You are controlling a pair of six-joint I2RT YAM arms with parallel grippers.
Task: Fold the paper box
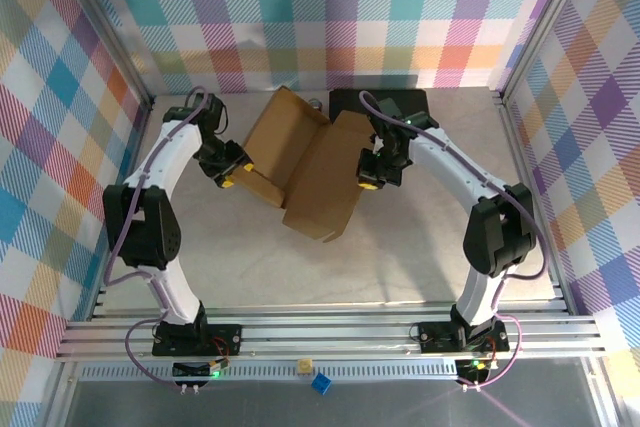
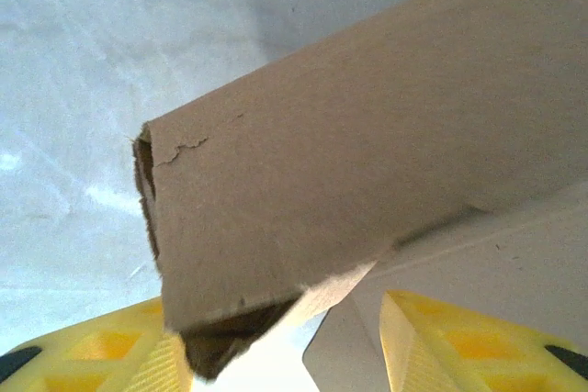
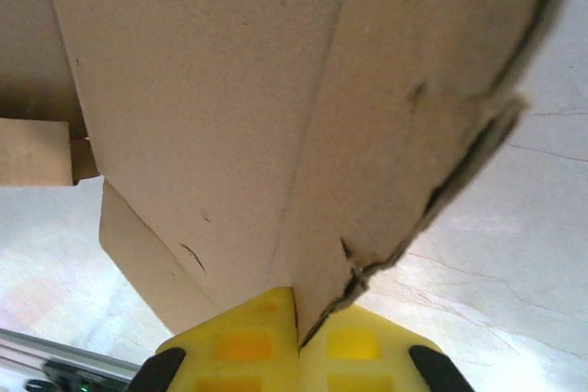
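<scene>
Box position: the paper box (image 1: 305,162) is lying in the upper centre of the top view, on the worktop (image 1: 420,247), its upper right corner near or against a black case (image 1: 395,102); I cannot tell which.
Box shape: it is sitting as a spread, half-raised blank, with one broad panel slanting toward the upper left, a long panel running down to the lower centre, and a low side wall standing along the left edge.
Done so far: some creases are taking shape and at least one wall is rising, as far as the top view shows.
Left to do: by my judgement most of the folding is waiting; the walls are not squared, no tabs are looking tucked, and the lid is not closing over anything.
Wear: the cardboard edges in both wrist views are showing tears and fraying.
Left gripper (image 1: 232,175): it is sitting at the box's left wall, released; in the left wrist view its fingers (image 2: 101,351) are standing wide apart with a ragged corner hanging between them, unpinched.
Right gripper (image 1: 370,175): it is clenching the box's right edge; in the right wrist view a folded cardboard edge is running straight into its closed jaws.
Arm pose: both arms are reaching up from the bottom of the frame, elbows bowing outward, wrists turning inward so the box is lying between them.
</scene>
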